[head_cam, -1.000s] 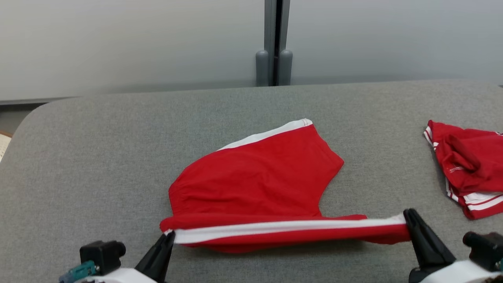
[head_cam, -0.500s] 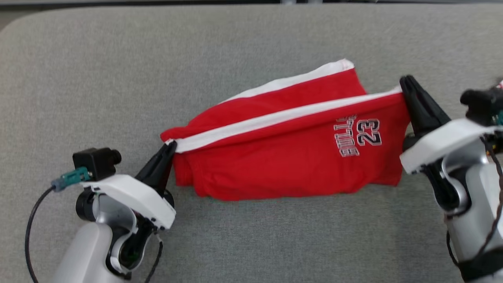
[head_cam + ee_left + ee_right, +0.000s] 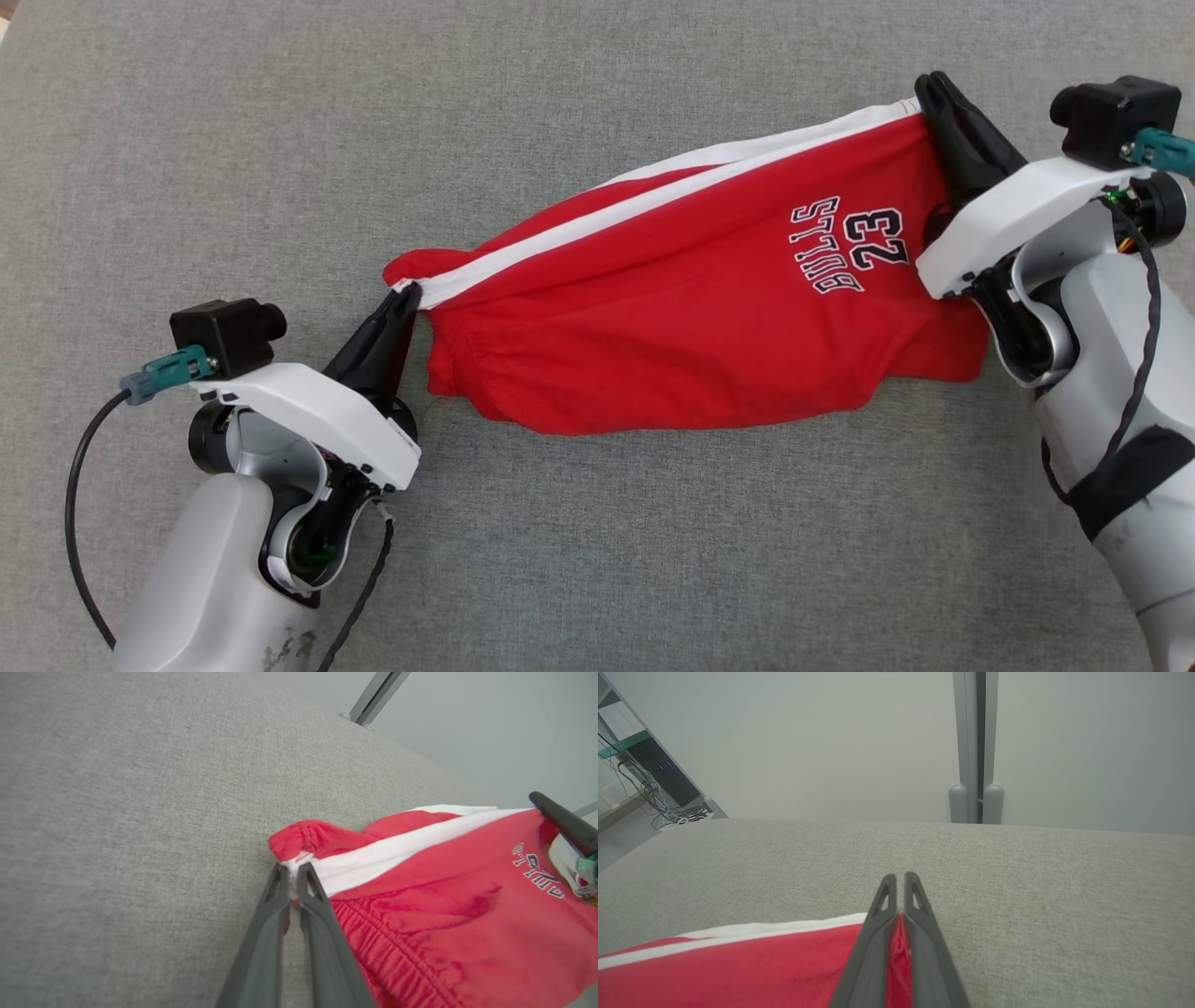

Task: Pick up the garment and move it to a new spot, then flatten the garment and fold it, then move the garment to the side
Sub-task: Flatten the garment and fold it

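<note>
Red garment (image 3: 691, 327) hangs stretched between the two arms over the middle of the grey cloth-covered counter (image 3: 280, 140). The left end effector (image 3: 401, 303) is clenched on the end of its white stripe (image 3: 653, 201), and the right end effector (image 3: 929, 89) is clamped on the opposite corner with red cloth pinched between its fingers. A second ago that striped edge lay taut along the near side, with the body of the garment spread flat beyond it and no lettering showing. Now the held layer has been carried over that body toward the far edge of the counter, so the printed "BULLS 23" (image 3: 854, 243) faces up and the stripe almost meets the far white hem. The head camera has also dipped since then, so part of the shift is the view's own. Half a second ago the right corner sat nearer; it now leads the left, which leaves the held edge slanted. I judge the fold to be under way but not yet laid down. The left corner does not need to catch up before release.
</note>
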{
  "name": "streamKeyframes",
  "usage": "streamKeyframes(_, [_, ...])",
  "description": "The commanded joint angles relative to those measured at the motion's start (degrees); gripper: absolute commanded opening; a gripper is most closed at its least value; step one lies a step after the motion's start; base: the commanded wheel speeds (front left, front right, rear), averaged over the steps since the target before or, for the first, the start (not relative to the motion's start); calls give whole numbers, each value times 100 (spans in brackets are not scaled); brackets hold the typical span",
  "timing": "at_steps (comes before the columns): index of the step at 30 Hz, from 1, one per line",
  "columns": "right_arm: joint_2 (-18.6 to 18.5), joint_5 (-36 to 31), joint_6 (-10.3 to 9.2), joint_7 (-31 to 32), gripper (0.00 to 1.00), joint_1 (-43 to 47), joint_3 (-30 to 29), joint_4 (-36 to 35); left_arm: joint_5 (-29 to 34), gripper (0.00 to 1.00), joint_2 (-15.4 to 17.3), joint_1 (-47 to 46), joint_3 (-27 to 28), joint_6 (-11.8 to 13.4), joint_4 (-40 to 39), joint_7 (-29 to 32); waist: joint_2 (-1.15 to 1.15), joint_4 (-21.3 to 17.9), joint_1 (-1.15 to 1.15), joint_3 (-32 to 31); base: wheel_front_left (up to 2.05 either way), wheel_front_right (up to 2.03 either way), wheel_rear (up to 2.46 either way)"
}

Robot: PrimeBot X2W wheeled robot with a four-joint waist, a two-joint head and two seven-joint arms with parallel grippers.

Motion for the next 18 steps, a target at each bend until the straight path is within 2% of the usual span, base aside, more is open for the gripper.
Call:
streamKeyframes(1, [-67,77,-15,-137,0,-180,102,156,-23,0,25,-98,4,-35,66,-17,0,3,0,8,0,0,0])
streamKeyframes(2, [-67,115,-15,-207,14,-248,195,258,-25,39,12,-114,-11,-46,94,-40,0,10,0,7,0,0,0])
streamKeyframes(3, [-53,154,-15,-283,46,-306,294,352,29,100,18,-140,-11,-38,109,-107,0,11,0,1,0,0,0])
streamKeyframes(4, [-66,184,-15,-564,100,-419,441,471,52,100,-20,-157,-28,-84,128,-225,0,5,0,-22,0,0,0])
streamKeyframes(11, [-119,-4,-13,-1389,100,-285,734,490,427,100,-92,10,169,43,-78,-1383,0,-108,0,-220,0,0,0])
streamKeyframes(14, [-133,-214,-13,-1463,100,-52,569,216,655,100,-109,124,256,182,-220,-1905,0,-201,0,-342,0,0,0])
streamKeyframes(17, [-103,-556,-13,-1465,100,335,187,-410,941,100,-88,206,384,360,-450,-2195,0,-317,0,-465,0,0,0])
streamKeyframes(18, [-103,-556,-13,-1465,100,335,187,-410,941,100,-88,206,384,360,-450,-2195,0,-317,0,-465,0,0,0])
